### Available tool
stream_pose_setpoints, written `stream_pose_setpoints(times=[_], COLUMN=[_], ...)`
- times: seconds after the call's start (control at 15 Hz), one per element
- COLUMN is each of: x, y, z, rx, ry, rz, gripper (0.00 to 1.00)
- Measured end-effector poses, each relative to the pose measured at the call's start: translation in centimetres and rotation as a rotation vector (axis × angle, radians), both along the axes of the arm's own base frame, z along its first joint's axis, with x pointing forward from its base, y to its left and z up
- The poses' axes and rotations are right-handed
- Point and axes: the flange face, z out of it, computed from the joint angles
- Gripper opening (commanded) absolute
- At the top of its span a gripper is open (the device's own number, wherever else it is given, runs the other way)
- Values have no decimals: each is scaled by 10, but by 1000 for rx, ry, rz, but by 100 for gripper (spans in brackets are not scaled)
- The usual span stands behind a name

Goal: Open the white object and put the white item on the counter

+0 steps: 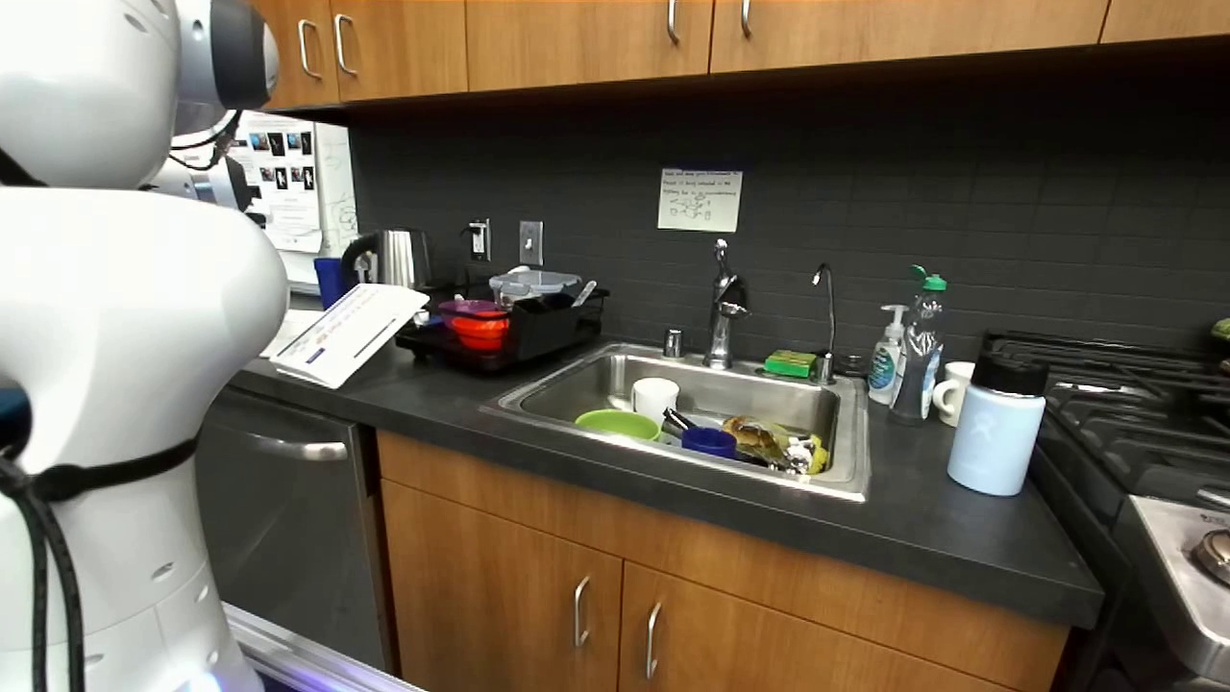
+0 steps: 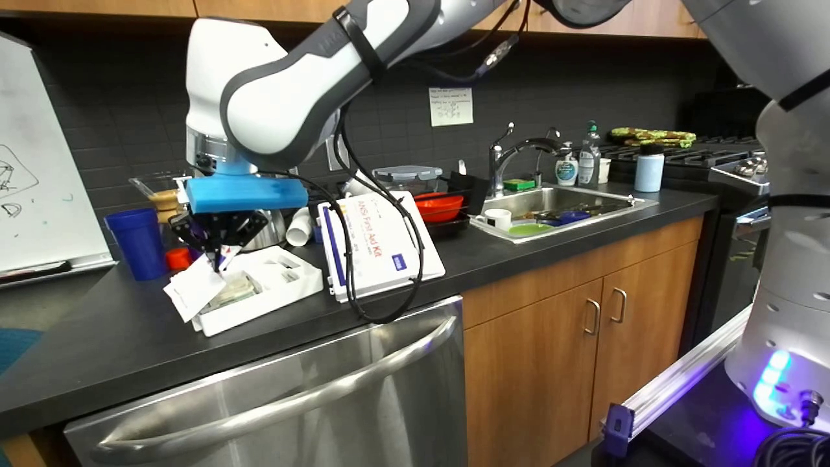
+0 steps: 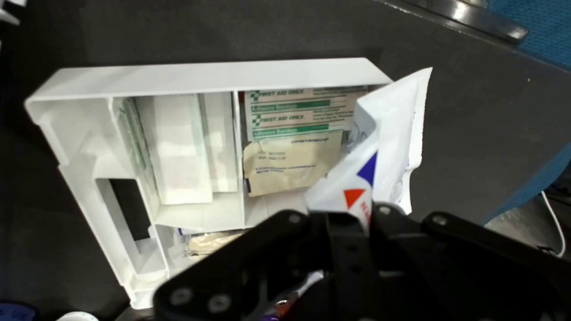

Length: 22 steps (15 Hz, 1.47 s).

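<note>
The white object is a white first aid case, its lid [image 2: 373, 243] standing up and its compartment tray [image 2: 262, 311] lying on the dark counter [image 2: 123, 337]. Seen from the wrist, the tray [image 3: 214, 78] holds bandages and packets in separate compartments. The white item, a packet [image 3: 395, 120] with red and blue marks, is pinched by my gripper [image 3: 363, 219]. It hangs over one end of the tray; whether it touches the tray I cannot tell. In an exterior view the gripper [image 2: 217, 259] points down above that end. Another exterior view shows only the case's lid [image 1: 351, 332].
A blue cup [image 2: 136, 243] stands behind the tray, near a glass carafe [image 2: 159, 194]. Cables [image 2: 350, 259] from the arm hang in front of the lid. Beyond it are a dish rack with a red bowl [image 2: 438, 207] and the sink [image 2: 519, 239]. Counter surface shows beside the tray.
</note>
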Motion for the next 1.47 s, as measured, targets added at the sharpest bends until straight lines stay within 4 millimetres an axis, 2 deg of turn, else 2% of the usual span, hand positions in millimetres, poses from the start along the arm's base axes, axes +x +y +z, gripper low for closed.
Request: stream_pose_setpoints(times=[0.13,0.27,0.53,0.73,0.87,1.0,1.2,1.47], x=[-2,-4,-15,-32,-46,-57,-67,-69], y=[0,-3,-18,-44,-68,-98,-150,-225], z=[-1,7,55,96,115,126,127,124], rx=[3,18,68,77,56,23,-34,-77], ry=[-1,-14,-72,-119,-149,-181,-217,-232], rz=[3,6,12,11,8,-9,-67,-183], gripper=[1,1,1,1,1,1,1,1])
